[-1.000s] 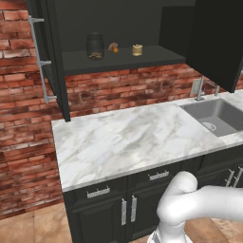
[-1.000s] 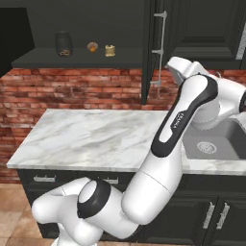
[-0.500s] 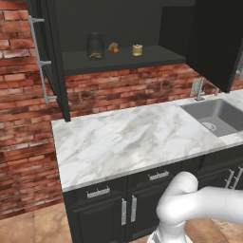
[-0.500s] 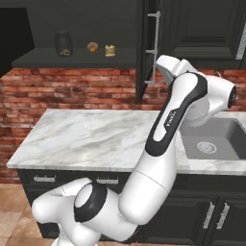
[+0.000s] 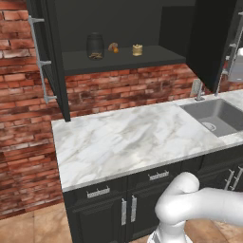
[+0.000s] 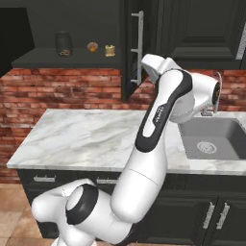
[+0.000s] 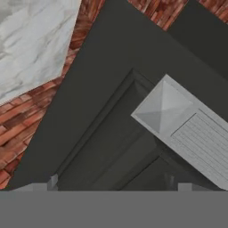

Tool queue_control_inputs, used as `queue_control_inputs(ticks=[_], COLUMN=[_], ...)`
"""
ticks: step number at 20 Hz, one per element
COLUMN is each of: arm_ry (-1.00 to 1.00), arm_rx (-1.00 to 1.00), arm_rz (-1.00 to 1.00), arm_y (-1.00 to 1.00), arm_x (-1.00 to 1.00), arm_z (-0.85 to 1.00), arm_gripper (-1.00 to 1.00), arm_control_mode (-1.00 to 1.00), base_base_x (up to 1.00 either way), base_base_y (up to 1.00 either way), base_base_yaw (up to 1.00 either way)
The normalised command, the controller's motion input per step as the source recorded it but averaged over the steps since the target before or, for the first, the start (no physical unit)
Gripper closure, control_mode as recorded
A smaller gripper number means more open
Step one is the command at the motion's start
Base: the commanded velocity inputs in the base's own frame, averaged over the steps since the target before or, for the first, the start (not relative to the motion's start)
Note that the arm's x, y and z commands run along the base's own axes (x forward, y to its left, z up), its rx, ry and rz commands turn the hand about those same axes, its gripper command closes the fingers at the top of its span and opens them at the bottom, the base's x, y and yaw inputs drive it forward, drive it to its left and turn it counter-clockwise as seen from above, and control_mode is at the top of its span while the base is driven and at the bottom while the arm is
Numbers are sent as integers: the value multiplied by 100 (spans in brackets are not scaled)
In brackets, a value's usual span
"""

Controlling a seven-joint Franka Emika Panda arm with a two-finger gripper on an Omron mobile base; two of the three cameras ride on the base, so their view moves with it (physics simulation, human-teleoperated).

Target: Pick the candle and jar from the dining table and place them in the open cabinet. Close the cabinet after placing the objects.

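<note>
The dark jar [image 5: 95, 46] [image 6: 63, 43] stands at the left of the shelf in the open black cabinet [image 5: 142, 59]. The small tan candle [image 5: 137, 50] [image 6: 110, 50] stands further right on the same shelf. My gripper [image 7: 113, 185] is open, its tips wide apart with nothing between them. It faces the panelled outer side of the cabinet's right door [image 5: 211, 42] from close up. The end of that door's silver bar handle [image 7: 164, 109] lies just ahead. The marble kitchen counter [image 5: 133, 137] [image 6: 86, 134] lies below the cabinet.
A small orange-brown item [image 5: 113, 47] sits between jar and candle. The left door [image 5: 50, 57] stands swung out. A sink [image 5: 216, 114] with a faucet [image 5: 197, 90] lies right of the marble top. My arm [image 6: 163, 96] rises beside the right door's edge [image 6: 127, 48].
My arm has swung left in the right base view, pushing the right door partway closed. Jar and candle have not moved, and the gripper stays open.
</note>
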Motion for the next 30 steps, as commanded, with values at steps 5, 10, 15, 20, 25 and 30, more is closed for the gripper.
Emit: queue_control_inputs(ticks=[5,10,15,20,25,30], arm_ry=[0,0,0,0,0,0], arm_rx=[0,-1,-4,-7,-10,-10], arm_rz=[1,0,0,0,0,0], arm_y=[52,57,57,52,39,21], arm_x=[0,4,17,27,30,35], arm_z=[0,0,0,0,0,0], arm_gripper=[-100,-100,-100,-100,-100,-100], arm_control_mode=[-100,-100,-100,-100,-100,-100], base_base_x=[0,0,0,0,0,0], base_base_y=[0,0,0,0,0,0], base_base_yaw=[0,0,0,0,0,0])
